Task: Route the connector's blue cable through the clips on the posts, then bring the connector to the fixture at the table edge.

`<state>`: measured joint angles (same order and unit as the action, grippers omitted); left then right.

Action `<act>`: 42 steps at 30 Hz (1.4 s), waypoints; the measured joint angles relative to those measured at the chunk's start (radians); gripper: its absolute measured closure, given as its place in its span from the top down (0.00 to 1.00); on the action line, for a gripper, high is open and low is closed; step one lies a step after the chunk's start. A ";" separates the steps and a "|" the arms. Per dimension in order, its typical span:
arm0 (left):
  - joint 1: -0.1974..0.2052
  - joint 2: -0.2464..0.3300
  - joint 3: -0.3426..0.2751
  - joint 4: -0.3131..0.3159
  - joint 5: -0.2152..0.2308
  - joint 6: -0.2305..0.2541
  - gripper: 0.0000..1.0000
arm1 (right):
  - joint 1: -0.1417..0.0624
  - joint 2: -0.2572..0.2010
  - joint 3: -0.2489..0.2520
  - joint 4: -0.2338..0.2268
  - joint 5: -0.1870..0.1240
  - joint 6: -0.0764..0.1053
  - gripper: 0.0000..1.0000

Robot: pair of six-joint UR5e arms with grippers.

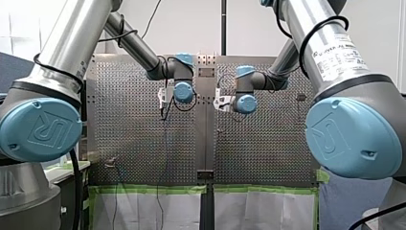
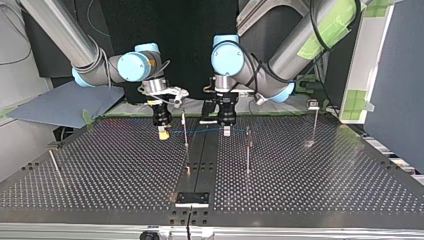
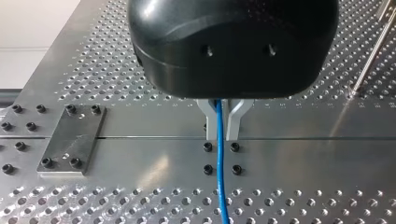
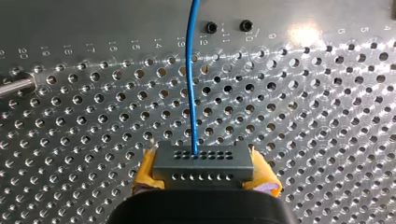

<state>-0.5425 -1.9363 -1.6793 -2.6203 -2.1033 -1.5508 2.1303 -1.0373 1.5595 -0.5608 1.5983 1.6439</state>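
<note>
Here, my right pincer (image 4: 204, 166) is clenching the connector (image 4: 204, 161), my left pincer (image 3: 223, 126) the blue cable (image 3: 219, 182). Seemingly, they are tensioning it for clipping.

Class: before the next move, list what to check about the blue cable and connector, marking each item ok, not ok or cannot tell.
1. Connector clamped between right gripper's yellow pads: ok.
2. Blue cable between left gripper's fingers: ok.
3. Cable runs unkinked between the two grippers: ok.
4. Cable seated in the clip of the post it crosses: cannot tell.
5. Grippers clear of each other: ok.
</note>
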 joint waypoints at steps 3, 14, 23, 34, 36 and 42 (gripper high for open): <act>-0.001 0.000 -0.003 0.005 0.002 0.001 0.11 | 0.000 0.000 0.000 0.001 -0.001 0.001 0.00; -0.003 0.000 -0.012 0.019 0.017 0.003 0.11 | -0.005 0.001 0.006 0.014 0.000 -0.001 0.00; -0.001 -0.002 -0.015 0.019 0.039 0.003 0.14 | -0.006 0.004 0.013 0.011 -0.001 -0.001 0.00; 0.004 -0.029 -0.049 0.055 0.047 0.003 0.14 | -0.006 0.006 0.013 0.019 -0.001 -0.002 0.00; 0.006 -0.029 -0.050 0.061 0.047 0.003 0.14 | -0.005 0.007 0.013 0.021 -0.001 -0.002 0.00; 0.009 -0.044 -0.051 0.063 0.047 0.004 0.14 | -0.001 0.009 0.014 0.035 -0.001 -0.003 0.00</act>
<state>-0.5336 -1.9808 -1.7303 -2.5568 -2.0563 -1.5471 2.1290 -1.0283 1.5734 -0.5258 1.5971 1.6413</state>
